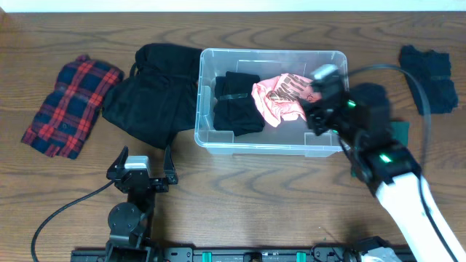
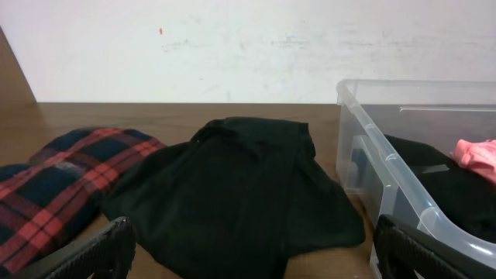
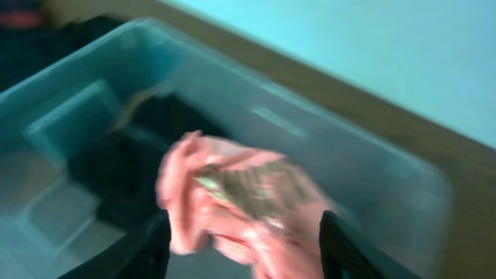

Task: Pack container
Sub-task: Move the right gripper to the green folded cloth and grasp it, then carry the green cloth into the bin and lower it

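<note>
I am standing by the wooden worktop point(image 1: 277, 196), and the clear container point(image 1: 273, 52) is sitting near its middle, a little toward the far edge, with its open side up. Inside it a folded black garment point(image 1: 237, 103) is lying in the left half, and a pink cloth point(image 1: 280, 98) with dark print is lying beside it and partly over its right edge. The right arm is reaching over the right end of the container, and the right claw point(image 3: 244, 225) is hanging over the inside of the bin. In the right wrist view its two fingers point(image 3: 155, 252) are standing somewhat apart with the bunched pink cloth between them, but this view is very blurred, so I cannot tell whether they are pressing the cloth or only standing around it. The left arm is resting near the front edge of the worktop, well apart from the container. The left claw point(image 1: 142, 161) is spread wide and is holding nothing. Ahead of it a loose black garment point(image 2: 240, 186) is lying just beside the left wall of the container, touching it. Further left a red and dark plaid cloth point(image 1: 69, 105) is lying flat. At the far right corner another dark garment point(image 1: 431, 69) is lying alone, and something dark green point(image 1: 399, 131) is showing partly from under the right arm.
</note>
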{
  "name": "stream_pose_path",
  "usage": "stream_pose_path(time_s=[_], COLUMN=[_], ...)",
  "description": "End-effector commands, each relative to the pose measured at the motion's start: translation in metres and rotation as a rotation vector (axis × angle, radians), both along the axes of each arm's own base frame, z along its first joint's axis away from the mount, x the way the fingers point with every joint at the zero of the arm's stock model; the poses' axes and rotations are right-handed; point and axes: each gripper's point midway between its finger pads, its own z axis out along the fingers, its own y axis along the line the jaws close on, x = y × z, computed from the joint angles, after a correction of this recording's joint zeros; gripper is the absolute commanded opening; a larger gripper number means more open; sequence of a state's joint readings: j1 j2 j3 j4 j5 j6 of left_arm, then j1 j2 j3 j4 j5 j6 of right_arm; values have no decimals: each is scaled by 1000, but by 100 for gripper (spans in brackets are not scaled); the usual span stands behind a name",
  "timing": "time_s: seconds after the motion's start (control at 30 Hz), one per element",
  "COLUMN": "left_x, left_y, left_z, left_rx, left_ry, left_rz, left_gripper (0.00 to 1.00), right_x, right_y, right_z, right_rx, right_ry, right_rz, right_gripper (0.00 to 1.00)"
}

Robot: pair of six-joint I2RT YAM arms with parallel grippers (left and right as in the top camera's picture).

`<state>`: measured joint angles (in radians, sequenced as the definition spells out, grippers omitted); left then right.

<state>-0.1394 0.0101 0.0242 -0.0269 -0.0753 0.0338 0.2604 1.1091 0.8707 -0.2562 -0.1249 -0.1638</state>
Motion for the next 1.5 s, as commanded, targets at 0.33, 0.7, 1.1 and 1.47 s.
stream_pose_path(time_s=[0.33, 0.7, 1.1, 1.47], left_x=[-1, -1, -1, -1], left_y=[4, 4, 4, 4], left_z=[-17, -17, -17, -17], left_rx=[23, 23, 23, 23], left_ry=[51, 50, 50, 50], left_rz=[19, 19, 19, 19], left_gripper=[98, 98, 98, 98], right_x=[-53, -50, -65, -75], right_y=[-223, -268, -256, -245], right_z=[6, -103, -207, -252], right_rx=[64, 127, 115, 140], right_ry=[69, 449, 825, 975], right_rz=[-947, -1036, -955, -922], right_gripper=[50, 71, 91, 58])
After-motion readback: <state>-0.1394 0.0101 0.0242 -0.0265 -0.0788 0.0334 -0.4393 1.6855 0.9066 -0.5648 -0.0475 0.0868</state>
